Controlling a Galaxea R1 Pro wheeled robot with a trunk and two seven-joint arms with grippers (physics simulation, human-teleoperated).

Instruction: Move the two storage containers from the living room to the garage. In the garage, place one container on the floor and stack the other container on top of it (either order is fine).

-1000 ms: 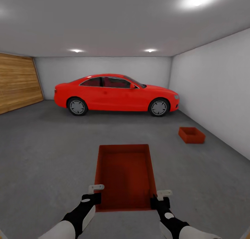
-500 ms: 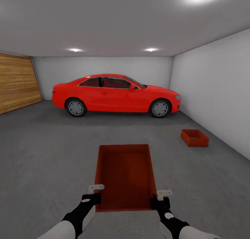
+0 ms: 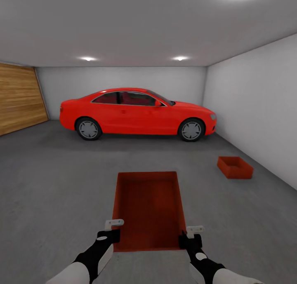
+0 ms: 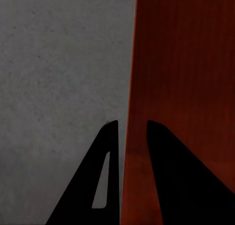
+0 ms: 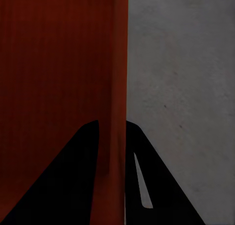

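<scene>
In the garage, the left gripper (image 3: 110, 231) and right gripper (image 3: 190, 235) clamp opposite walls of an orange-red open-top bin (image 3: 149, 210); stacking calls for carrying it to the second bin (image 3: 235, 167), ahead-right on concrete.

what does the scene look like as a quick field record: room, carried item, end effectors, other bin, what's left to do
room: garage with dark grey concrete floor, red car, wood-plank door
carried item: orange-red open-top rectangular storage container, held in front of the robot
left end effector: shut on the carried container's side wall
right end effector: shut on the opposite side wall
other bin: matching orange-red container on the floor near the pale grey right wall
left to do: stack the carried container on the one on the floor
</scene>
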